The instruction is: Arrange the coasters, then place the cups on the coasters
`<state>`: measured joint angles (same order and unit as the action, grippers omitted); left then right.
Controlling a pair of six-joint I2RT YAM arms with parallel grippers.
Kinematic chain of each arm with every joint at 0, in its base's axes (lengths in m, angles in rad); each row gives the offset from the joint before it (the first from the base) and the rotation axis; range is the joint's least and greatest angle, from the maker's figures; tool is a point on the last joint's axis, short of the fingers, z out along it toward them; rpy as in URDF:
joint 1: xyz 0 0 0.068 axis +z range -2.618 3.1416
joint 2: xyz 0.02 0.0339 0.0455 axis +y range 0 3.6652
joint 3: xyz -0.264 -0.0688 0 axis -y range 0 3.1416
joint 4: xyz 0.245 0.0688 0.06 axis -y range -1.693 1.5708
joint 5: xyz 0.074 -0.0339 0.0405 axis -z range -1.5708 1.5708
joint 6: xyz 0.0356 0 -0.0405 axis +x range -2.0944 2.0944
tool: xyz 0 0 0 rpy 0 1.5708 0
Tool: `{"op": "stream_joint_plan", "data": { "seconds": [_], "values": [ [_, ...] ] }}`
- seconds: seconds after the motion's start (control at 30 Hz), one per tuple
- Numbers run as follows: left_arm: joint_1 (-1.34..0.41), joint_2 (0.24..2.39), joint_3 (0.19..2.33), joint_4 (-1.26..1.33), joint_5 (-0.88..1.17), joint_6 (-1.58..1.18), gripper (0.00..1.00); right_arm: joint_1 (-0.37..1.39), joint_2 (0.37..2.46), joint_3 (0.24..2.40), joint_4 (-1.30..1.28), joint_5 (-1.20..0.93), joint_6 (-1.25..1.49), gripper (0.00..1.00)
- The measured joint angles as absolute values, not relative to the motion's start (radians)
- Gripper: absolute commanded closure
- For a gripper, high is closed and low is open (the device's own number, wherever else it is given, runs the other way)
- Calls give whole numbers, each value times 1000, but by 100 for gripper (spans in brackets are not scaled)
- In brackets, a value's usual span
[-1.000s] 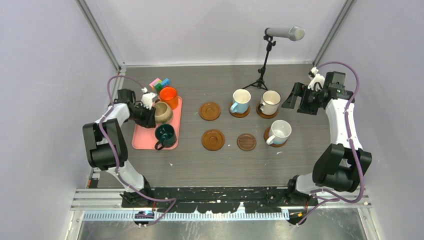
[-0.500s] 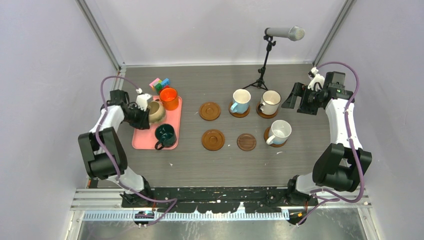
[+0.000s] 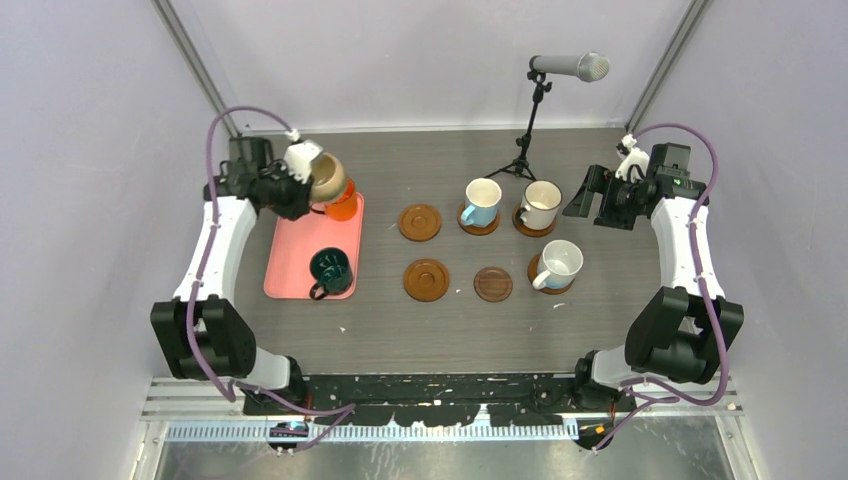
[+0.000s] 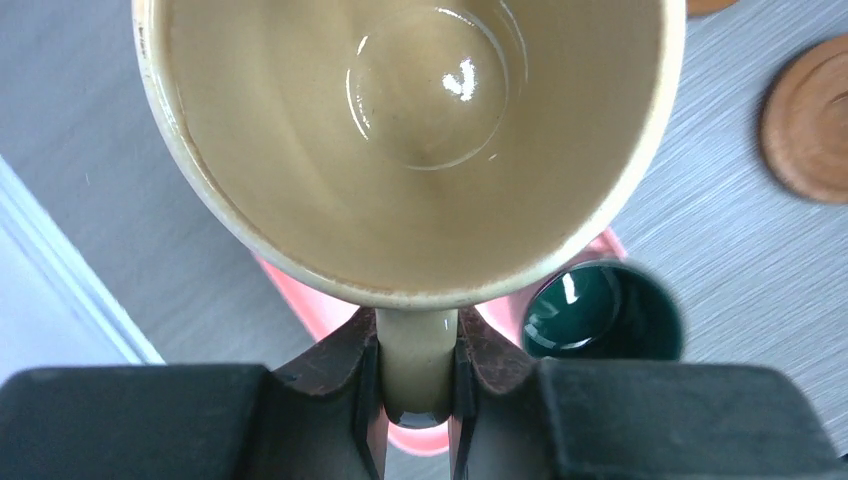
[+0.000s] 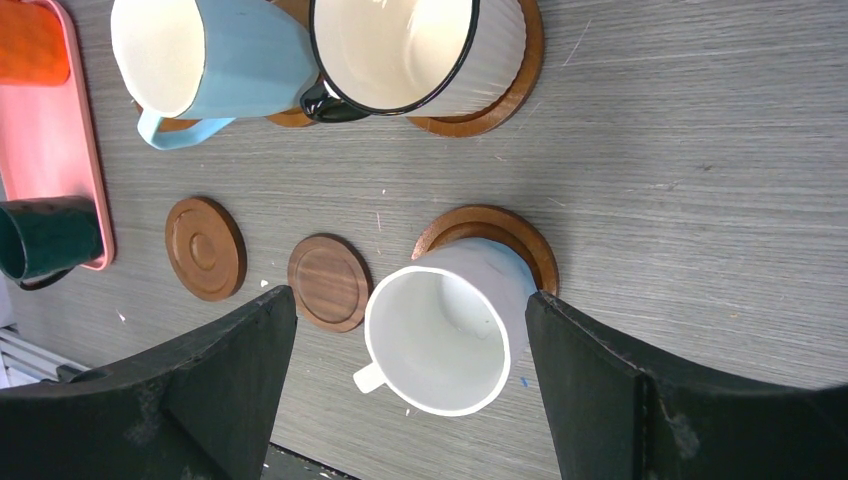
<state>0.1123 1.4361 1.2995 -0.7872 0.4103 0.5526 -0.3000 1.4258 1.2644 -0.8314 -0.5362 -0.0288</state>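
The left jaws pinched the handle of the beige mug (image 4: pixel 415 150), which hung clear above the pink tray (image 4: pixel 310 310), its mouth turned back toward the wrist. The dark green mug (image 4: pixel 603 310) stood on the tray below and just right of those jaws. The right jaws were spread wide and held nothing. Seen between them, apart from both, the white mug (image 5: pixel 445 335) sat on its coaster (image 5: pixel 487 225). Two bare coasters (image 5: pixel 204 247) (image 5: pixel 329 281) lay on the counter (image 5: pixel 650 150) beyond their left side.
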Motion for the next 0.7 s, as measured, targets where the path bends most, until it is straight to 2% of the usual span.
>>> {"op": "stream_joint_plan", "data": {
  "seconds": [0.3, 0.7],
  "values": [
    [-278, 1514, 1433, -776, 276, 425, 100, -300, 1425, 1264, -834, -519, -47, 10],
    [-481, 1697, 1377, -628, 168, 276, 100, -316, 1425, 1264, -836, -517, -47, 10]
  ]
}}
